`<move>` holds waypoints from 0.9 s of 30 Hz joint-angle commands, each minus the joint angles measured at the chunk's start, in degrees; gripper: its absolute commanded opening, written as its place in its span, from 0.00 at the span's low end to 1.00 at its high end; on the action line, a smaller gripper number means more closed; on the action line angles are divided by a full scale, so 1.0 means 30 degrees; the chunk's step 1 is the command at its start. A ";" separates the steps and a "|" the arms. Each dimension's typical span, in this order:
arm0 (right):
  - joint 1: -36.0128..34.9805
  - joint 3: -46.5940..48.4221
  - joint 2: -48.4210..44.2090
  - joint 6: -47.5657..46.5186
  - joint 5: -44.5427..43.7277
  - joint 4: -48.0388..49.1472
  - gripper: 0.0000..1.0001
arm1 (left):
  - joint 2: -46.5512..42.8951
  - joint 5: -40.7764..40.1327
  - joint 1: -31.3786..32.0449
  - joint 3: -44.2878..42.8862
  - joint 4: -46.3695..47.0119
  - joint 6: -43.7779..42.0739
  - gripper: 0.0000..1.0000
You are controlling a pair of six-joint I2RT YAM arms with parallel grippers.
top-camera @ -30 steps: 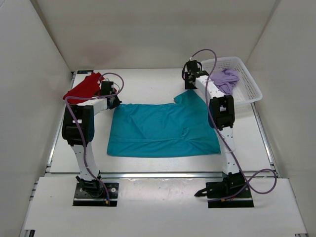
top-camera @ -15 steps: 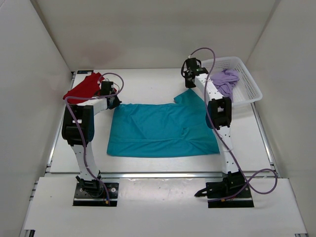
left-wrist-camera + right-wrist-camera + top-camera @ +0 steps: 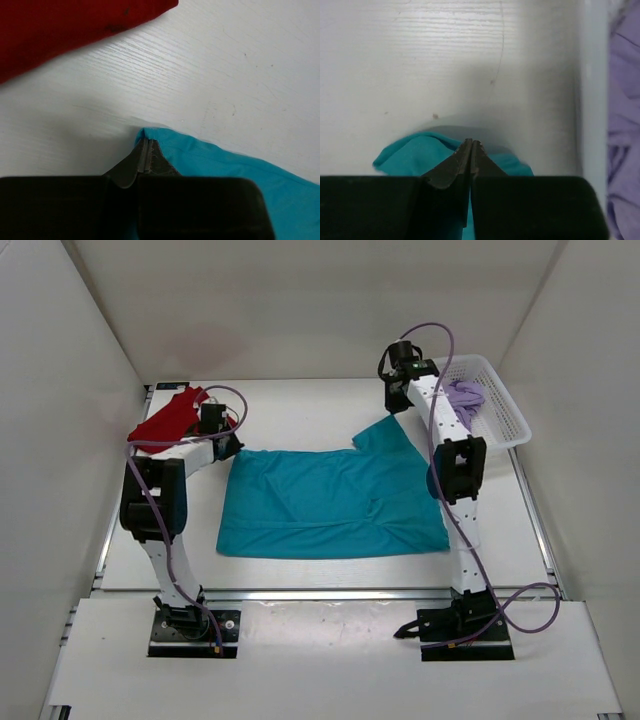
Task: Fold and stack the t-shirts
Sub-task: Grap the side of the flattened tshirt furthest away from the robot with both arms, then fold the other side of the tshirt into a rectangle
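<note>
On the counter (image 3: 300, 405) lies the teal shirt (image 3: 330, 502), spread flat. Its far left corner is pinched in the left tool (image 3: 145, 147) and its far right sleeve in the right tool (image 3: 471, 145), both pressed together on the cloth. Left of it lies the red shirt (image 3: 170, 420); right of it, the lavender shirt (image 3: 462, 400) sits in a basket (image 3: 505, 418).

A white rectangular plastic mesh basket (image 3: 503, 410) is seen at the far right of the white wood-grain table (image 3: 300, 405), which is enclosed by 3 plain white walls (image 3: 300, 300).
</note>
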State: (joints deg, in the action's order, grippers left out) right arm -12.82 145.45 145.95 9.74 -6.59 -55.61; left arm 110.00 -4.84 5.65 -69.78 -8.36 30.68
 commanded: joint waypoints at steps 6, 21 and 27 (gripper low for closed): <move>-0.0356 -1.1294 -1.0132 0.0768 0.0288 0.3511 0.01 | -0.3117 0.0266 0.0167 0.1548 0.0033 0.0029 0.00; 0.0348 -2.5656 -1.9550 0.1968 0.1522 0.9365 0.00 | -0.6663 -0.0232 0.0049 0.4769 -0.0141 -0.0907 0.00; 0.0963 -2.8530 -2.3125 0.2116 0.2050 0.9223 0.00 | -0.8186 -0.0786 0.0079 0.5359 -0.0669 -0.1290 0.00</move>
State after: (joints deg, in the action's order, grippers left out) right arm -11.03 61.32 81.58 15.20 -0.93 -31.31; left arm 89.27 -5.41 5.78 -54.17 -9.26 28.34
